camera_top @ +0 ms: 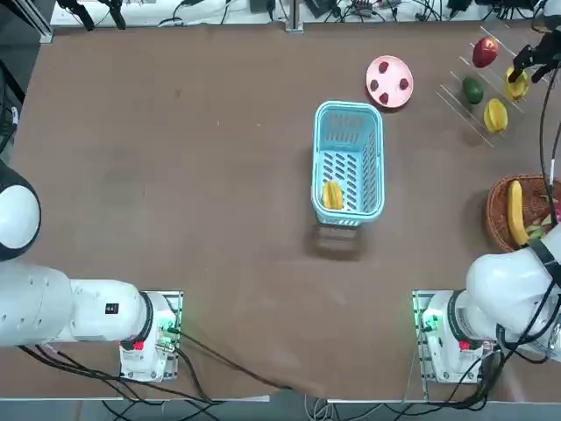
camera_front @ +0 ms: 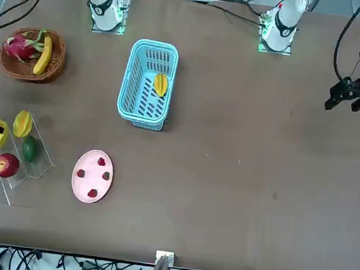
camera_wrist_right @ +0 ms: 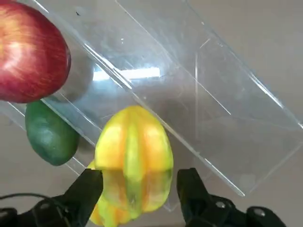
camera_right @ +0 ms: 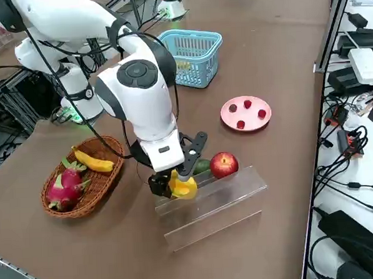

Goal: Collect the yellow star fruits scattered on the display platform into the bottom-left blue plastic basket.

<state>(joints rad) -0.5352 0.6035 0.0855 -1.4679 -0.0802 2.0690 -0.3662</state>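
The ridged yellow-orange star fruit (camera_wrist_right: 134,156) now between the open fingers looks light and firm, but its waxy skin and lengthwise ribs could let it slip or roll between narrow pads; the safest hold is across its widest middle, with the pads seated in the grooves between ribs, and with modest force so the thin ridges are not bruised. In the wrist view the right gripper (camera_wrist_right: 139,189) has its two black fingers (camera_wrist_right: 85,191) apart, one on each side of the fruit's lower half; they do not yet grip it.

This fruit sits on the clear ridged acrylic display platform (camera_wrist_right: 227,123), at the far right corner of the brown surface (camera_top: 175,175). Beside it lie a red apple (camera_wrist_right: 28,52) and a dark green oval fruit (camera_wrist_right: 49,135), with a second yellow star fruit (camera_top: 496,115) on the same rack nearer the robot. A third star fruit (camera_top: 332,195) already lies inside the light blue slotted plastic basket (camera_top: 372,167) near the middle of the surface.

The right arm reaches far out to that corner, its wrist bent down steeply over the rack's edge, so the gripper (camera_right: 174,184) comes at the fruit from above.
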